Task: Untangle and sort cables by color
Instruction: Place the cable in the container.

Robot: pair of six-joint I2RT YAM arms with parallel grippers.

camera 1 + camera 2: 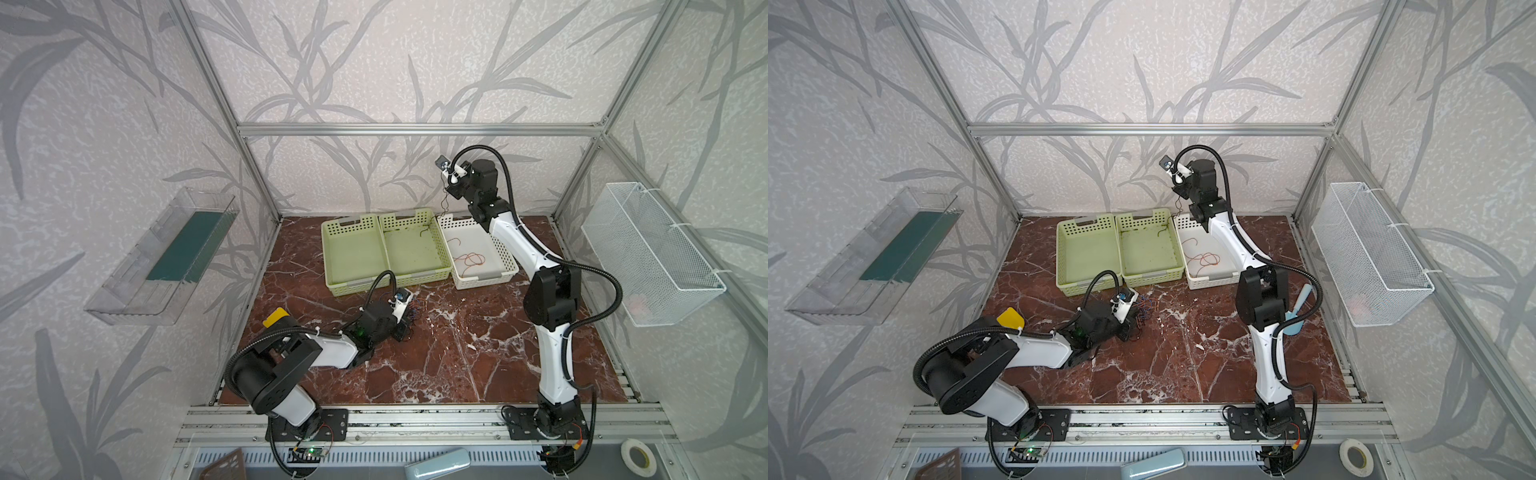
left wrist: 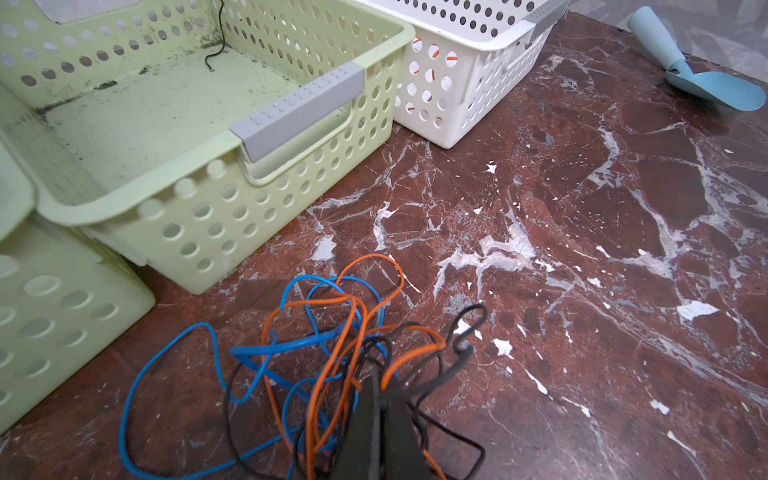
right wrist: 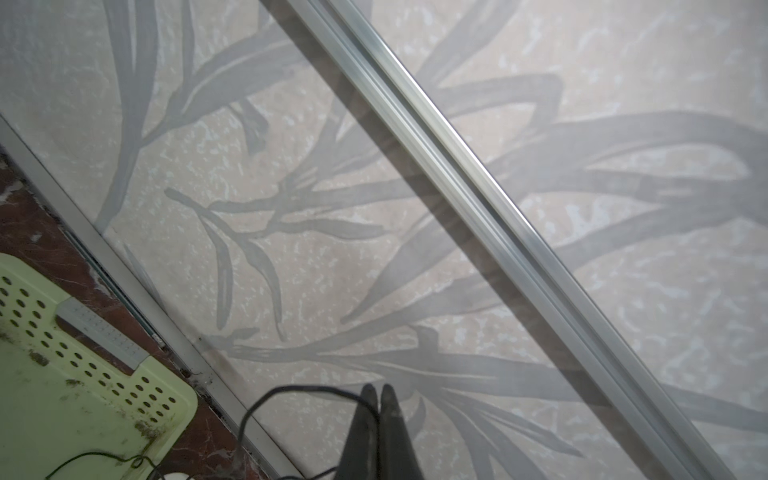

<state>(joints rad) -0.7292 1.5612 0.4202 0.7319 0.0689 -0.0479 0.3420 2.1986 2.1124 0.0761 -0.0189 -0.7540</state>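
The desk point(image 1: 457, 353) is a red-brown marble-patterned slab veined in white, under even, soft light. Behind its far edge and along both flanks rises wallpaper point(image 1: 374, 62) — pale, rough-textured, printed with grey leafy stems. An aluminium frame point(image 1: 415, 129) boxes the desk in, one crossbar running above the far edge. Off the desk's left flank in both top views hangs a clear plastic bin point(image 1: 137, 266) with a dark green sheet point(image 1: 187, 245) inside; off the opposite flank, a white wire-mesh basket point(image 1: 652, 253). Slotted aluminium rails point(image 1: 415, 419) line the near edge.
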